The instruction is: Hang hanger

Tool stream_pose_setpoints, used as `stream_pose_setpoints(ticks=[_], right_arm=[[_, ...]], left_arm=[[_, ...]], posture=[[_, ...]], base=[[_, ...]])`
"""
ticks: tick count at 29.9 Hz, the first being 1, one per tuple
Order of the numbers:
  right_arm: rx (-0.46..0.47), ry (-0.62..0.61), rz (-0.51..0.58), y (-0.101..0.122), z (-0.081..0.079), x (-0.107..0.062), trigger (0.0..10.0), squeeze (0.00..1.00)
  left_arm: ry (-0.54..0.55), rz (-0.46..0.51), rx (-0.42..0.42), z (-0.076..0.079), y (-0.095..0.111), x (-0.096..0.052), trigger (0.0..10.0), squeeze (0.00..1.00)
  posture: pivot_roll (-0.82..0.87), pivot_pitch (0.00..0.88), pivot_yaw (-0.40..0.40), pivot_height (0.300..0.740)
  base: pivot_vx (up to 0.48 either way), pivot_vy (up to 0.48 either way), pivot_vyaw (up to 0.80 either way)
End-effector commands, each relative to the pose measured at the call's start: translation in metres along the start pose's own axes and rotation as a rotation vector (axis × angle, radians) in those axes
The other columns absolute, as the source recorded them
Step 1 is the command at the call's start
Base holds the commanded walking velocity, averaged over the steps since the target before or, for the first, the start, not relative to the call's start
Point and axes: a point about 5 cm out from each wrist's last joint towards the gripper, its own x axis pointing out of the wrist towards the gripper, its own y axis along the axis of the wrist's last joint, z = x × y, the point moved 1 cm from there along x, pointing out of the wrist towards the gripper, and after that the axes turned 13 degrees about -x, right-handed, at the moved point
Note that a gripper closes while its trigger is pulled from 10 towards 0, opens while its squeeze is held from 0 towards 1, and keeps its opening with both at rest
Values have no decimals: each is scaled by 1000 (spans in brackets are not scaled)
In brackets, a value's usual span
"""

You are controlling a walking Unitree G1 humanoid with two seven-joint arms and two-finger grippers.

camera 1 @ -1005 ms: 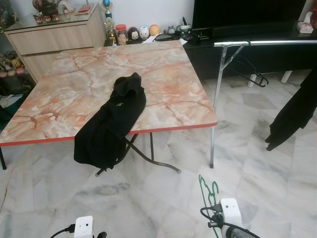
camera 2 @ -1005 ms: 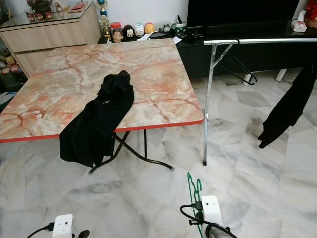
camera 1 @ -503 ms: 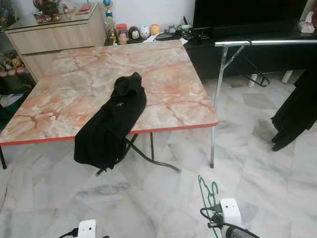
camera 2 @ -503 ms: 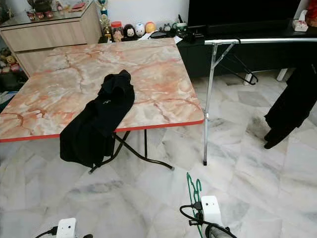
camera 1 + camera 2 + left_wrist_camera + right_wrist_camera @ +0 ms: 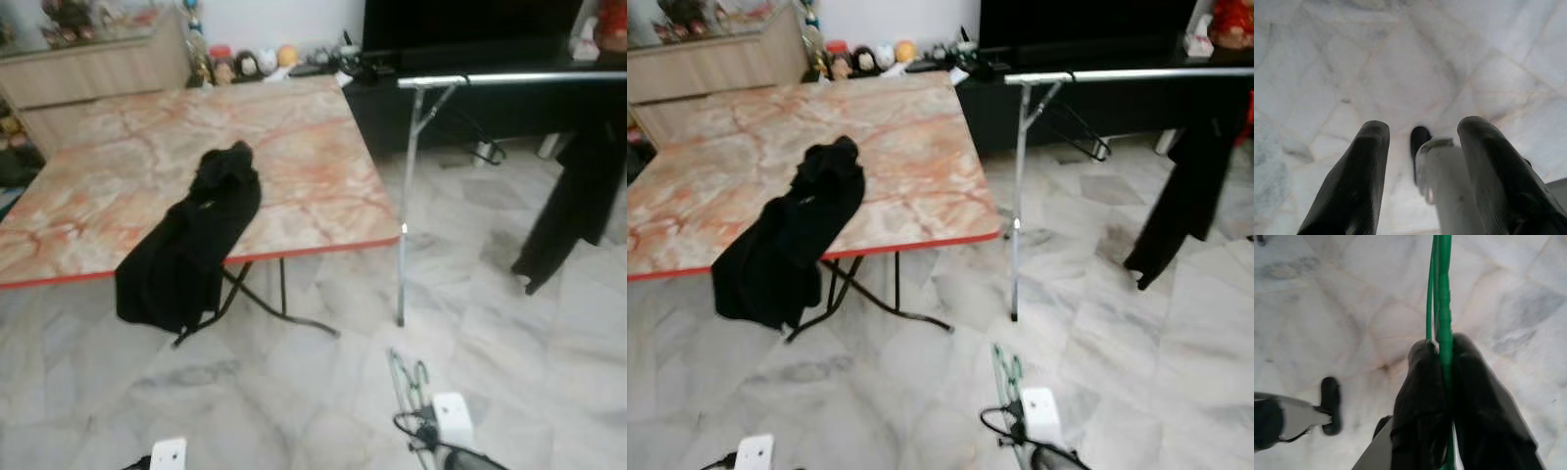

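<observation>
Everything has slid leftward across the head views since a second ago (that's the camera swinging, and blurring, not the furniture), bringing more of the silver metal clothes rail [image 5: 1127,73] and the black garment [image 5: 1181,201] hanging on it into sight. Right gripper [image 5: 1442,350], low over the marble floor [image 5: 294,392], is clamped on the thin green wire hanger [image 5: 1441,289], which pokes up from it. Left gripper [image 5: 1420,142] hangs idle, fingers spread. Black jacket [image 5: 191,240] drapes off the orange marble-patterned table [image 5: 294,137].
</observation>
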Motion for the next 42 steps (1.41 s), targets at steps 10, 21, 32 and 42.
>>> stream_pose_setpoints(ticks=[10, 21, 32, 42], right_arm=[[-3, -12, 0, 1, 5, 0, 10000, 0], [-23, -7, 1, 2, 6, -1, 10000, 0], [-177, 21, 44, 11, 7, 0, 10000, 0], [-580, 211, 103, 26, -6, 0, 10000, 0]], left_arm=[[11, -2, -2, -5, -1, -1, 10000, 0], [10, 39, -6, -5, 9, 0, 10000, 0], [-28, 204, 40, 1, 47, 4, 10000, 0], [-230, 467, 291, 30, 104, -6, 10000, 0]], posture=[[-44, 0, 57, 732], [-40, 0, 47, 732], [-46, 0, 46, 732], [-55, 0, 46, 732]], base=[[0, -431, 0], [0, -343, 0], [0, 0, 0], [0, 0, 0]])
